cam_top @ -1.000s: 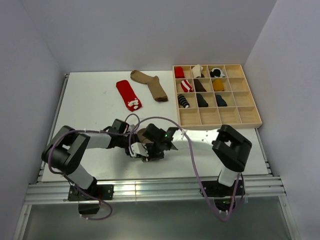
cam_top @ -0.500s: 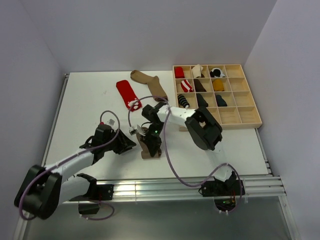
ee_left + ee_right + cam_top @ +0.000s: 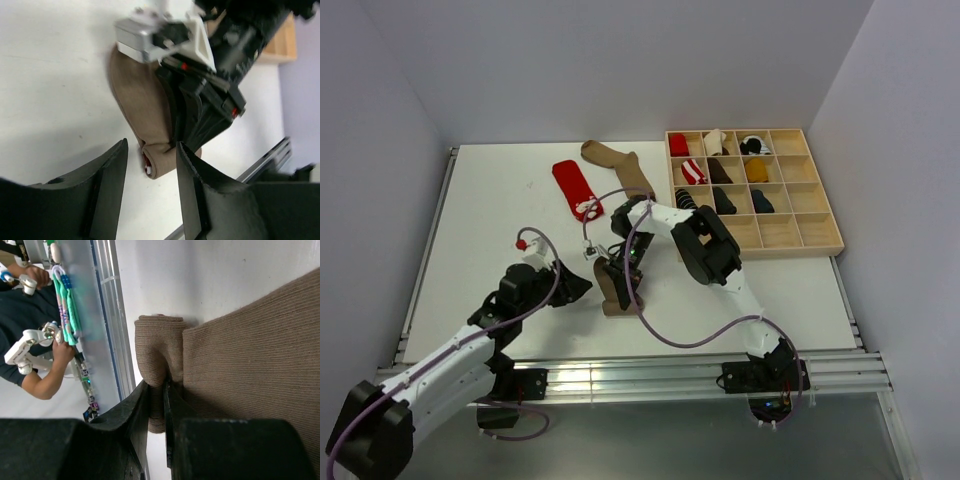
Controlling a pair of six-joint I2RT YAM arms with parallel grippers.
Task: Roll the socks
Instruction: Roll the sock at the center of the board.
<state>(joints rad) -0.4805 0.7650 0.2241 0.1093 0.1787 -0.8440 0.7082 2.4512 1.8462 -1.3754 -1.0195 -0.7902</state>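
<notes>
Main risk: the short roll begun at one end of the brown sock (image 3: 240, 355) could spring open. This is likely if the right pincer (image 3: 157, 390) lets go before anything else holds the roll.
Second risk: the left pincer (image 3: 151, 145) could close on the other pincer's fingers instead of fabric, because the two are crowded together.
Right pincer: nearly closed, pinching a fold of sock just beside the roll.
Left pincer: wide and holding nothing, with the rolled end just beyond its gap.
Sock's place: lower centre of the top view, on the table (image 3: 480, 200) between the pincers.
Sock's look: plain brown ribbed knit, one end curled thick and the rest flat.
Waiting: a red sock (image 3: 577, 190) and a tan sock (image 3: 620, 170) lie flat at upper centre, well apart from the pincers.
</notes>
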